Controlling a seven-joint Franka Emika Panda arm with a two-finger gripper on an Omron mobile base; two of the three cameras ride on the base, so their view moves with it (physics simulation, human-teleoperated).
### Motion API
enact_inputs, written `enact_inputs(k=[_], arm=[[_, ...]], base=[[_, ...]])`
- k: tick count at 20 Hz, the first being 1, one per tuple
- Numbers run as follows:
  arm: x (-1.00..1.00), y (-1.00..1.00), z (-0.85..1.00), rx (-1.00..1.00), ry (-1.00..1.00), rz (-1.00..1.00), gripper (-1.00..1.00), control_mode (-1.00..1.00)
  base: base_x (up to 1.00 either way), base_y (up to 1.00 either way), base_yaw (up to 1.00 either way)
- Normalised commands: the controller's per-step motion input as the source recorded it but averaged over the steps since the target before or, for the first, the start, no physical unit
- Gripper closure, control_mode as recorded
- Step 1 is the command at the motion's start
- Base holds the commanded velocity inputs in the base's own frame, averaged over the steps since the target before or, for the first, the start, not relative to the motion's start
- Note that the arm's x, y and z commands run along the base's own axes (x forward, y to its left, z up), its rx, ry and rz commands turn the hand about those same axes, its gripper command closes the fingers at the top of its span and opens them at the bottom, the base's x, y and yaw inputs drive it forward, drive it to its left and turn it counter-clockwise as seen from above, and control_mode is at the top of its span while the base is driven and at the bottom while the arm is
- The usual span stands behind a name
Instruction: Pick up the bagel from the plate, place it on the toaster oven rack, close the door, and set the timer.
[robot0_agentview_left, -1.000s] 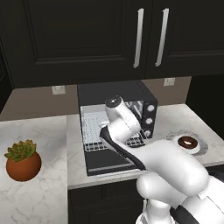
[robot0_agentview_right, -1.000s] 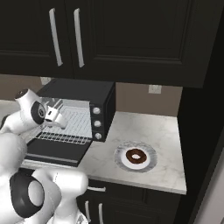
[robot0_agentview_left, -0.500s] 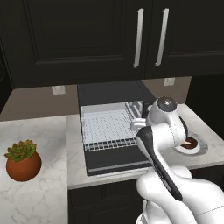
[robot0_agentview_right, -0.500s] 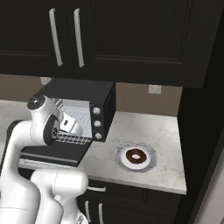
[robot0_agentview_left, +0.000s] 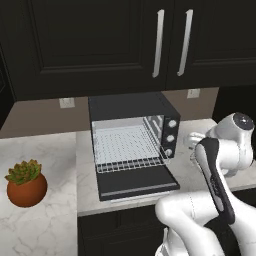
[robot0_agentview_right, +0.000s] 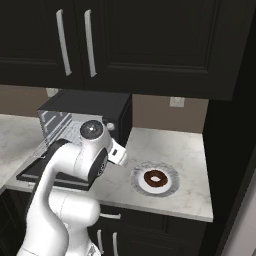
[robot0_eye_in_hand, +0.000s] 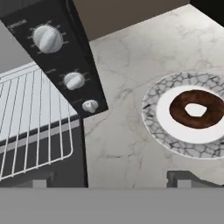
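From the left base view the oven (robot0_agentview_left: 131, 145) stands on the counter (robot0_agentview_left: 60, 165) with its door (robot0_agentview_left: 135, 181) dropped flat and the rack (robot0_agentview_left: 127, 147) drawn partly out over it, bare; the arm (robot0_agentview_left: 220, 170) bends off to the oven's right, and a potted plant (robot0_agentview_left: 26, 182) sits well apart on the left. From the right base view the bagel (robot0_agentview_right: 155, 178) lies in the middle of the plate (robot0_agentview_right: 137, 181), on the counter right of the oven, and the gripper (robot0_agentview_right: 120, 156) hangs between oven and plate, short of the plate and above the counter. In the hand view the fingertips (robot0_eye_in_hand: 183, 178) stand wide apart at the bottom edge with nothing between them; the bagel sits up and to the right of them, not centred, and the knobs (robot0_eye_in_hand: 73, 80) run down the oven's panel on the left. The pick has not yet begun, by my reading. The risks ahead: descending while off-centre could land a finger on the plate's ridged rim and shove or tip the plate; a grip across the ring's edge rather than through the hole could let the small bagel slip; and the swing back could clip the open door or protruding rack.
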Motion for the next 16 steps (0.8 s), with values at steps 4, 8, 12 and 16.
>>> enact_inputs(k=[4, 8, 12, 16], arm=[[0.00, -0.88, -0.07, 0.00, 0.12, 0.00, -1.00, -1.00], [0.01, -0.72, -0.07, 0.00, 0.15, 0.01, -1.00, -1.00], [0.09, -0.53, -0.06, 0.00, 0.16, 0.04, -1.00, -1.00], [0.22, -0.37, -0.13, 0.00, 0.20, 0.07, -1.00, -1.00]], base=[[0.00, 0.00, 0.00], [0.00, 0.00, 0.00], [0.00, 0.00, 0.00], [0.00, 0.00, 0.00]])
